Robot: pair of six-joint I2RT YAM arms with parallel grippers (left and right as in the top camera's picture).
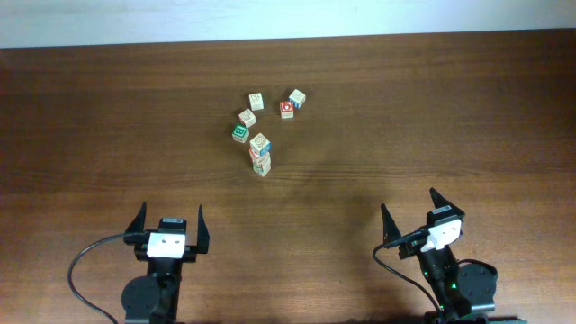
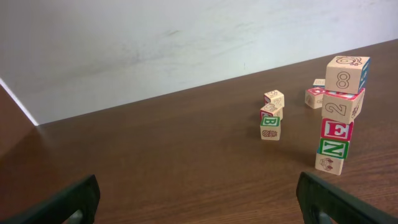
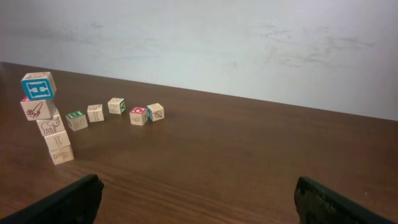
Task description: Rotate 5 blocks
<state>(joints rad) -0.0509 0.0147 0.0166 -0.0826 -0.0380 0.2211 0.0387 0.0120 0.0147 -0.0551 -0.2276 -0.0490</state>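
Blocks (image 1: 260,153): five stacked in a leaning tower mid-tabletop (image 1: 432,108); lower ones are mostly hidden from overhead.
Loose blocks (image 1: 247,117): five just behind the tower, markings too small to read.
Left jaws, right jaws: wide apart, empty, well short of the tower; largely cropped in wrist views.

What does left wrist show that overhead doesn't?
Left wrist only: the stack seen from the side, five cubes tall, with faces reading 8, 2, E, N from the top down.
Overhead only: the right gripper and the whole left gripper, both open and well short of the blocks.
Both: the stack, five loose blocks beyond it, and the wooden table.
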